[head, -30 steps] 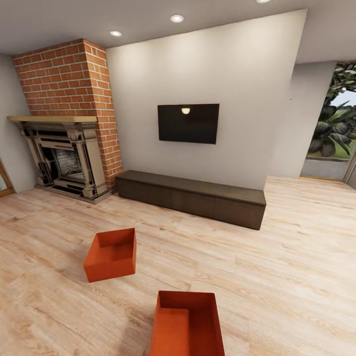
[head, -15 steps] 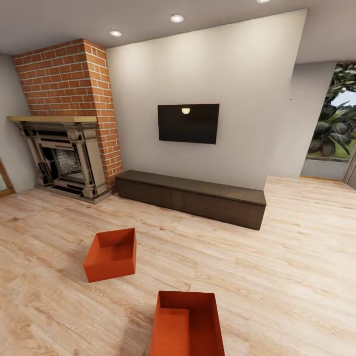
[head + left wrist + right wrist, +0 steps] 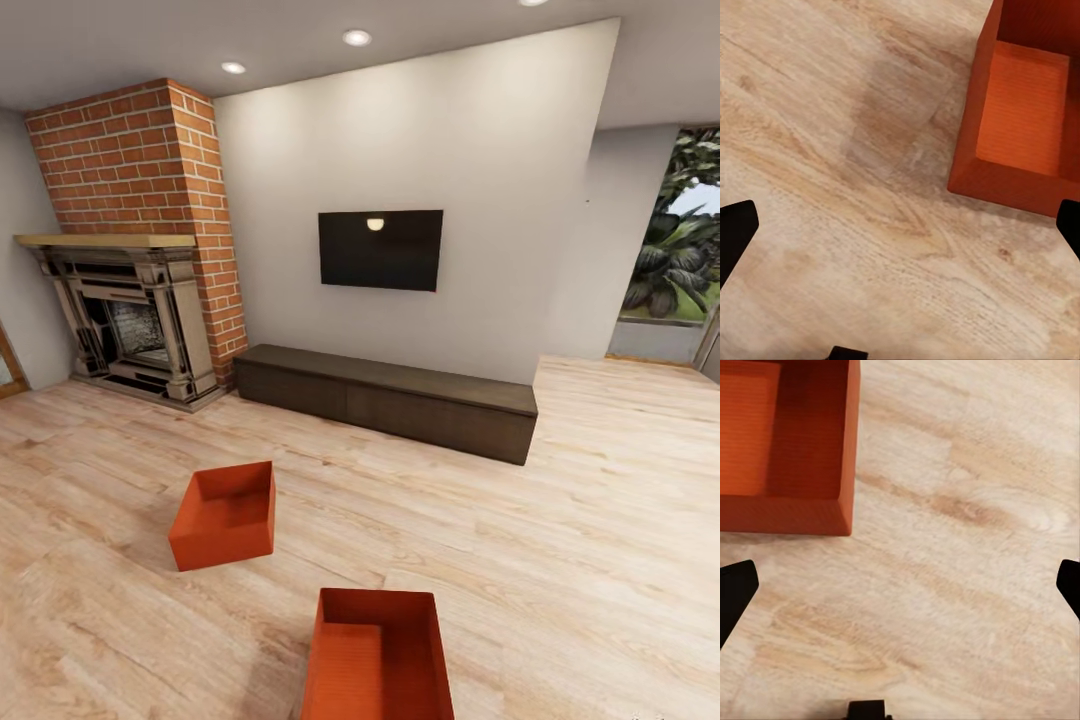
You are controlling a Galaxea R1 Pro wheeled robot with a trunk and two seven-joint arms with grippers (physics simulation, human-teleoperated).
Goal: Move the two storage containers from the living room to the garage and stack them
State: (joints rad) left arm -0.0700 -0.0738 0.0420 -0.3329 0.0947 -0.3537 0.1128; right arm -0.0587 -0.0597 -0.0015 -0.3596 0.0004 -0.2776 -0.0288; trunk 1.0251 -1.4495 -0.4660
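Two orange-red open storage containers stand on the living room's light wood plank floor. In the head view the nearer one [image 3: 378,655] is at the bottom centre and the other [image 3: 224,515] lies farther off to the left. My left gripper [image 3: 903,229] hangs open over bare planks, with the near container [image 3: 1024,105] beside it and apart from its black fingertips [image 3: 735,234]. Over bare planks on the container's other side, my right gripper [image 3: 903,589] is also open, and a corner of that container [image 3: 780,442] shows. Nothing is held. The garage is out of view.
A long dark low cabinet [image 3: 390,400] runs along the far wall under a black TV [image 3: 380,250]. A grey fireplace [image 3: 130,320] with a red brick chimney [image 3: 140,160] fills the far left corner. A glazed opening with plants [image 3: 685,240] is at the far right.
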